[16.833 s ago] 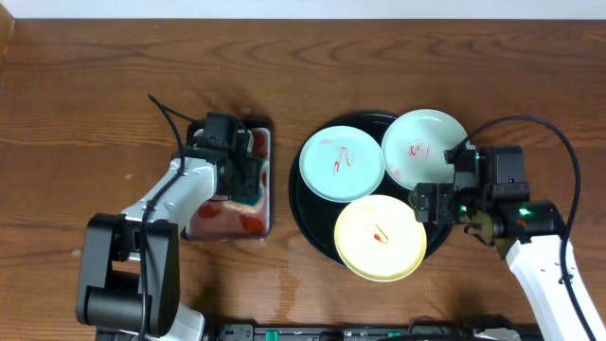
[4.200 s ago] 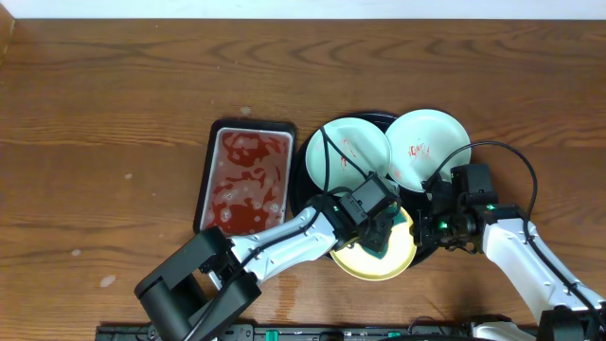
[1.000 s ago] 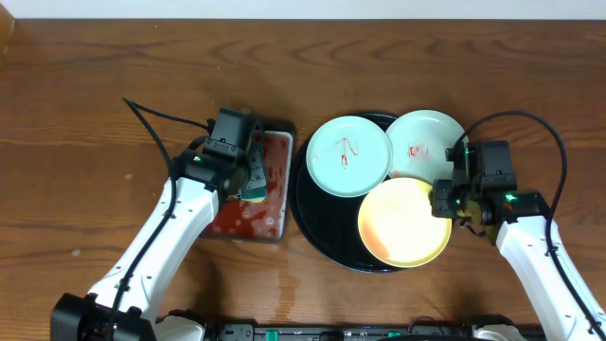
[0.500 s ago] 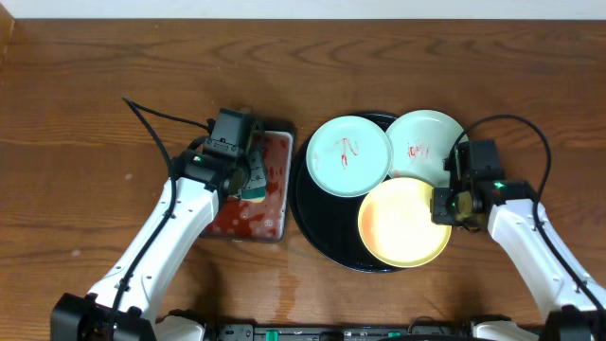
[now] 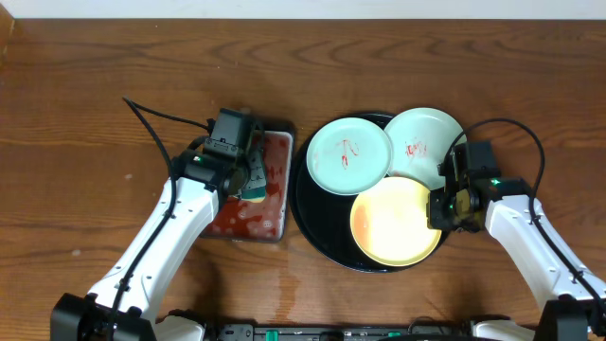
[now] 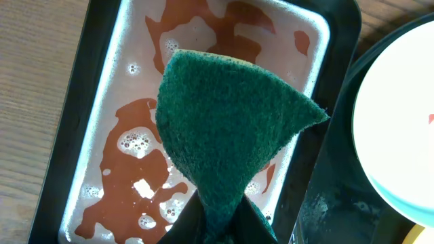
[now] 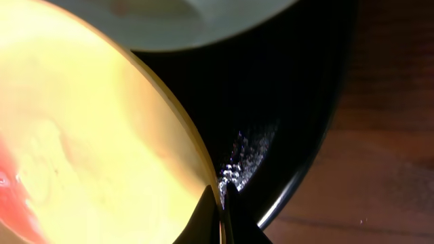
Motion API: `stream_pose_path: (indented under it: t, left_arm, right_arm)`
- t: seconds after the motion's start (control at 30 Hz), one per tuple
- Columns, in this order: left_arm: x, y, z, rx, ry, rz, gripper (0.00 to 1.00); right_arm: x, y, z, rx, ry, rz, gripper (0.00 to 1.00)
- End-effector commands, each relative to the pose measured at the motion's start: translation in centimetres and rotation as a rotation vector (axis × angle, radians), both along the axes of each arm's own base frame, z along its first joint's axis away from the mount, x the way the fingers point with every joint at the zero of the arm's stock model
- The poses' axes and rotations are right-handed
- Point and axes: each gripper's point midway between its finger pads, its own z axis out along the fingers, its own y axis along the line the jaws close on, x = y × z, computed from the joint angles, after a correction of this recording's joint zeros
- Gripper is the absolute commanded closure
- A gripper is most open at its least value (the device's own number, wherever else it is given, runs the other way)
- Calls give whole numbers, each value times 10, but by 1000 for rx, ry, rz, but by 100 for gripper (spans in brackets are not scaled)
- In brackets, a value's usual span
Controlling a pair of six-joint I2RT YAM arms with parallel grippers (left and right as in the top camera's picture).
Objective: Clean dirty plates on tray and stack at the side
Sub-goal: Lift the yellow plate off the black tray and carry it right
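Observation:
The round black tray (image 5: pixel 317 218) holds a mint-green plate (image 5: pixel 347 156) with a red squiggle and a pale yellow plate (image 5: pixel 396 222). A second mint-green plate (image 5: pixel 423 142) with red marks rests on the tray's upper right rim. My right gripper (image 5: pixel 438 210) is shut on the yellow plate's right rim. In the right wrist view its fingertips (image 7: pixel 221 193) pinch the edge of the yellow plate (image 7: pixel 88 135) above the black tray (image 7: pixel 291 88). My left gripper (image 6: pixel 220 203) is shut on a green sponge (image 6: pixel 230 122), left of the tray.
A rectangular metal tray (image 5: pixel 248 213) with red foamy liquid (image 6: pixel 135 135) lies under the sponge, just left of the black tray. The wooden table (image 5: pixel 95 95) stretches out on all sides. Cables loop above both arms.
My right gripper has closed onto the yellow plate's right rim, and the plate has slid slightly right. The left arm and sponge have moved up.

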Motion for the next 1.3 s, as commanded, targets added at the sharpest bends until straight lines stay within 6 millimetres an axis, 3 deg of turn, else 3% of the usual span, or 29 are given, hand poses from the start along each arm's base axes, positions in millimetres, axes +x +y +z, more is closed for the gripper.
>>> stream_pose_path:
  t: [0.0, 0.13, 0.33, 0.73, 1.07, 1.27]
  left_arm:
    - [-1, 3, 3, 7, -13, 3, 92]
    - [-1, 3, 3, 7, -12, 3, 92]
    - [-1, 3, 3, 7, -12, 3, 92]
    - [-1, 3, 3, 7, -12, 3, 92]
    - [-1, 3, 3, 7, -12, 3, 92]
    - [-1, 3, 3, 7, -12, 3, 92]
  right_arm:
    - [13, -3, 21, -7, -80, 9, 99]
    - [31, -4, 52, -15, -205, 14, 99]
    - [49, -24, 87, -125, -357, -25, 99]
    - [69, -51, 124, -359, -520, 36, 99]
    - [71, -21, 131, -403, -558, 241, 99]
    - [70, -14, 145, -565, -595, 271, 99]
